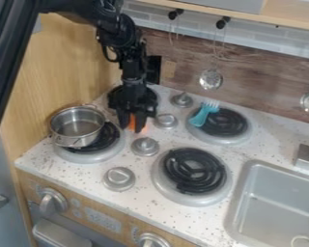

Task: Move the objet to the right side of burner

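We look down on a speckled white countertop (144, 212), with the black arm (112, 29) coming in from the top left. At the right, a grey sink (273, 207) is set into it. Of the burners, the front right one (194, 171) is bare, while a metal pot (77, 125) sits on the front left one (104, 153). The black gripper (132, 129) hangs just in front of the back left burner (113, 98); its fingers are partly closed, with something orange showing between them, but we can't tell whether it has hold of anything. Silver knobs (145, 146) stand between the left and right burners. A turquoise fork (202, 116) lies over the left part of the back right burner (228, 123). Smallest of all, an orange object (132, 122) shows at the gripper's tip, partly hidden by it, left of the nearest knob (165, 121).
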`<state>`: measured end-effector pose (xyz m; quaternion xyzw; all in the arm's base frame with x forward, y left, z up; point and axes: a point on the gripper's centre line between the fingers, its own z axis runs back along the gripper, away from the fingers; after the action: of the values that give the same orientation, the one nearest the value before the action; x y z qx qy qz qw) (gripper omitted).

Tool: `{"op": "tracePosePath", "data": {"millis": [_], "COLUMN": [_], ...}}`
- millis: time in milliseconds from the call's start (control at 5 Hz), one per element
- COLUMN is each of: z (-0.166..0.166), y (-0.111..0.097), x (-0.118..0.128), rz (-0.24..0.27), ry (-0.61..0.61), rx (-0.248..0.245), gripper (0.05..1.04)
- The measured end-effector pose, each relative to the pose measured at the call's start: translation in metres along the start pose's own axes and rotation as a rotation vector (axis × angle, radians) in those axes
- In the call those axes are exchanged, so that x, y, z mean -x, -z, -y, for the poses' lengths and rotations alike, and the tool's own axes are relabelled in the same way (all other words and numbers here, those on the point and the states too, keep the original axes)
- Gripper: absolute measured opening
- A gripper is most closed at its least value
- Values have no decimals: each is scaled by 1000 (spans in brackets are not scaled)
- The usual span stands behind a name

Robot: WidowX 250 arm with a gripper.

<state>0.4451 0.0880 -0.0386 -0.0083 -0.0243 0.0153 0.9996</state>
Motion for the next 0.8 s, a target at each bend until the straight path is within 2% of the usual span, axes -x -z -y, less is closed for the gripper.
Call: {"op": "tracePosePath", "data": {"millis": [200, 400, 600, 800], "z": [4, 19, 31, 24], "y": [-26, -46, -47, -61], "x": [2, 16, 19, 4], "rz": [60, 103, 71, 119], "ry": [14, 62, 73, 65], "rx": [10, 11, 20, -14], "gripper": [134, 75, 222, 476]}}
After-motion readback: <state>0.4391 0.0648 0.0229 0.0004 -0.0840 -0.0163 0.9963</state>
